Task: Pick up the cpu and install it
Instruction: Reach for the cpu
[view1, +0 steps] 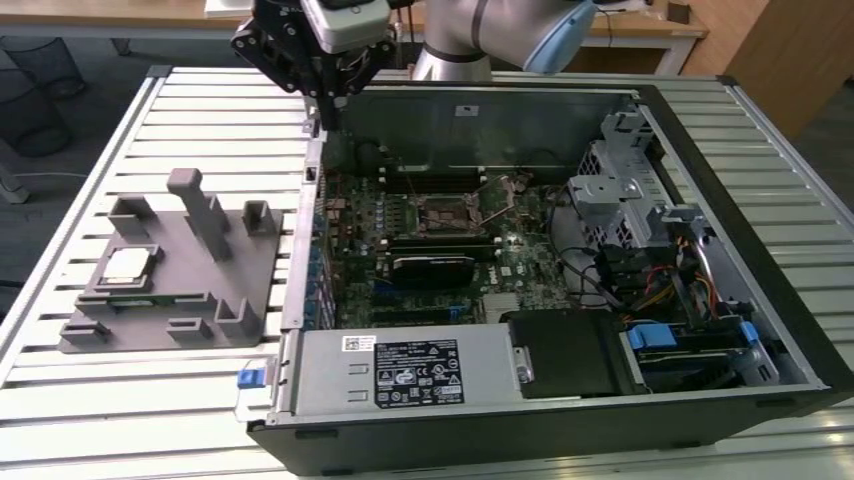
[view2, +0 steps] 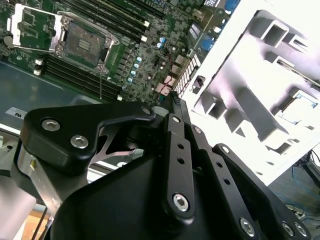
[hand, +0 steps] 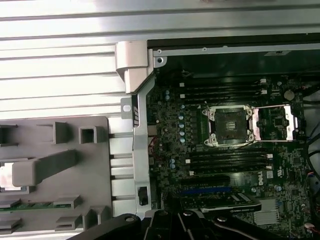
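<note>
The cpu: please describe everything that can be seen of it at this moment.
The cpu is a small, flat, square chip with a pale silver-white top that looks like metal. It lies flat, top up, in a recess of the grey fixture, toward the exterior view's left, outside the computer case. Only the fixture touches it. The gripper is apart from it, above the case's edge.

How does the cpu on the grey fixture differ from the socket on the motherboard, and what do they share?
The cpu lies on the grey fixture outside the case; the socket sits on the motherboard inside it. The cpu's top is pale silver-white; the socket is dark within a metal frame. Both are square.
</note>
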